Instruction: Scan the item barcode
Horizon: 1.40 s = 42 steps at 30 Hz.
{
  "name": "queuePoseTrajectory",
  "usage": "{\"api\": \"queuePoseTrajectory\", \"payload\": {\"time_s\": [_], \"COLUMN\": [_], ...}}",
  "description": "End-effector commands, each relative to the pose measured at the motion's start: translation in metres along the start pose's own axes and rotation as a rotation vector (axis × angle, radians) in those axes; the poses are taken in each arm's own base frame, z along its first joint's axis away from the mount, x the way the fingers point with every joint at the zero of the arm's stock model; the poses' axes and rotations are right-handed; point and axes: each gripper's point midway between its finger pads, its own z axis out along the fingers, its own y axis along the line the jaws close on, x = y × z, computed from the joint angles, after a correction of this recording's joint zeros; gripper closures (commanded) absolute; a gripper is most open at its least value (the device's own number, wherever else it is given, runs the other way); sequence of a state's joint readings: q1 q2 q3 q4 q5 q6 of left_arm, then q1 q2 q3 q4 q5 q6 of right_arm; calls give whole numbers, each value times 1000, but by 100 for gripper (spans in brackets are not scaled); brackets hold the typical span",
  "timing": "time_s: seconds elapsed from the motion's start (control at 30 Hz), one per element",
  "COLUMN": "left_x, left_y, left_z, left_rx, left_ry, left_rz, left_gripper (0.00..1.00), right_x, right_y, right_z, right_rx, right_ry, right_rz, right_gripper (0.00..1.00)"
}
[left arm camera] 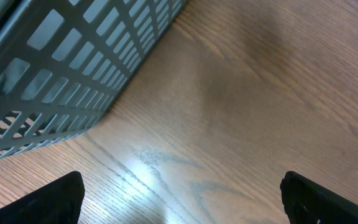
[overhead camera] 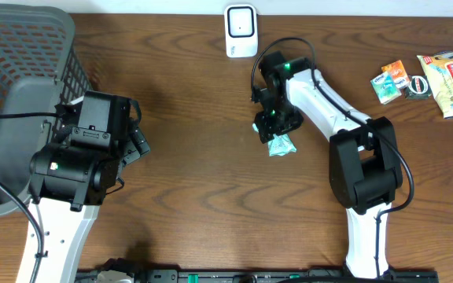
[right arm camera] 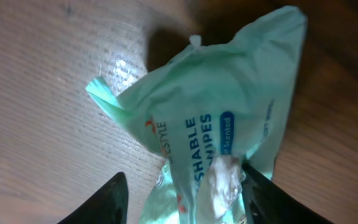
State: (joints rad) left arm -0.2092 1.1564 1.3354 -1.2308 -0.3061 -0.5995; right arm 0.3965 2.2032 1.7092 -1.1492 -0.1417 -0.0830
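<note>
Item one, my left gripper (overhead camera: 136, 137): jaws at full spread, holding nothing, beside the grey basket (overhead camera: 22, 71) and well apart from the work. Item two, scanner (overhead camera: 241, 30): at the table's far edge, near item three and up-table of it. Item three, my right gripper (right arm camera: 185, 186), the nearer tool: jaws half-spread astride the green wipes packet (right arm camera: 216, 106) at mid-table; whether they grip it I cannot tell.

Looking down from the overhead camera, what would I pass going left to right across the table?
basket → left gripper → scanner → wipes pack → green packet → yellow packet
</note>
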Motion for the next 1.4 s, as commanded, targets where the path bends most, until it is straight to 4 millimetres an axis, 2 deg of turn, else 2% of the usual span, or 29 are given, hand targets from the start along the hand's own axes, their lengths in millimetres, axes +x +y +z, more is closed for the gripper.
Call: {"api": "queuePoseTrajectory", "payload": {"time_s": [0.0, 0.03, 0.07, 0.1, 0.13, 0.27, 0.37, 0.43, 0.47, 0.53, 0.63, 0.7, 0.8, 0.87, 0.9, 0.97, 1.1, 1.2, 1.23, 1.3, 1.37], "left_x": [-3, -3, -3, -3, -3, -3, -3, -3, -3, -3, -3, -3, -3, -3, -3, -3, -3, -3, -3, -3, -3], "left_y": [4, 4, 4, 4, 4, 4, 4, 4, 4, 4, 4, 4, 4, 4, 4, 4, 4, 4, 4, 4, 4], "left_z": [0, 0, 0, 0, 0, 0, 0, 0, -1, 0, 0, 0, 0, 0, 0, 0, 0, 0, 0, 0, 0], "left_rx": [-19, -19, -19, -19, -19, -19, -19, -19, -18, -19, -19, -19, -19, -19, -19, -19, -19, -19, -19, -19, -19], "left_ry": [-13, -13, -13, -13, -13, -13, -13, -13, -13, -13, -13, -13, -13, -13, -13, -13, -13, -13, -13, -13, -13], "left_rz": [-9, -9, -9, -9, -9, -9, -9, -9, -9, -9, -9, -9, -9, -9, -9, -9, -9, -9, -9, -9, -9], "left_gripper": [0, 0, 0, 0, 0, 0, 0, 0, 0, 0, 0, 0, 0, 0, 0, 0, 0, 0, 0, 0, 0], "right_x": [9, 9, 8, 6, 4, -24, -52, -73, -92, -112, -126, -122, -101, -86, -78, -64, -40, -29, -27, -24, -26], "right_y": [11, 11, 11, 11, 11, 13, 14, 13, 10, 4, 1, 1, 0, -1, -1, -1, 2, 2, 3, 4, 6], "right_z": [18, 19, 19, 19, 17, -9, -37, -61, -81, -102, -114, -110, -91, -78, -70, -55, -19, 3, 9, 17, 19], "right_rx": [-53, -53, -52, -52, -51, -48, -45, -27, 3, 41, 59, 58, 59, 59, 60, 60, 61, 61, 61, 61, 61], "right_ry": [21, 21, 16, 10, 3, -91, -192, -279, -365, -459, -525, -506, -407, -337, -302, -241, -146, -116, -111, -108, -115], "right_rz": [-23, -20, -2, 19, 31, 72, 81, 76, 70, 76, 87, 90, 102, 110, 114, 117, 115, 117, 114, 109, 102], "right_gripper": [58, 69, 85, 97, 99, 99, 99, 99, 99, 99, 99, 97, 66, 53, 41, 30, 28, 32, 37, 54, 74]}}
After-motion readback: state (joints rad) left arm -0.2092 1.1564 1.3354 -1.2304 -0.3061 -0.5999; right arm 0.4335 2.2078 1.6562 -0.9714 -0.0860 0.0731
